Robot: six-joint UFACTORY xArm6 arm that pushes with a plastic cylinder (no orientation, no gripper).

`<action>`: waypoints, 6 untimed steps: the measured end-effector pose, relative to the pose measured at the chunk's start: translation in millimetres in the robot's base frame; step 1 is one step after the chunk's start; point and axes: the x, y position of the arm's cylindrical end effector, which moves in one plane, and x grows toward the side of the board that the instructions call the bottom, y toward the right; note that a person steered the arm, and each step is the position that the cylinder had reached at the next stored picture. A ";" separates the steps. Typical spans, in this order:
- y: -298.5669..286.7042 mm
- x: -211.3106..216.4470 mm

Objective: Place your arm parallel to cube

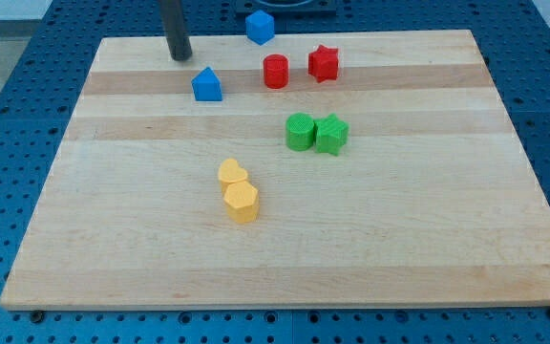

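Note:
My tip [179,55] rests on the wooden board [141,239] near the view's top left. A blue cube [260,26] sits at the board's top edge, to the right of the tip. A blue triangular block [207,85] lies just below and right of the tip, a small gap apart. A red cylinder [275,72] and a red star [323,63] lie further right.
A green cylinder [300,132] and a green star [331,134] touch each other at mid-board. A yellow heart [232,173] and a yellow hexagon [242,202] touch below them. A blue perforated table [8,143] surrounds the board.

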 end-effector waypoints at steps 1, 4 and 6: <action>-3.0 -18.6; 116.3 -16.8; 270.7 -4.7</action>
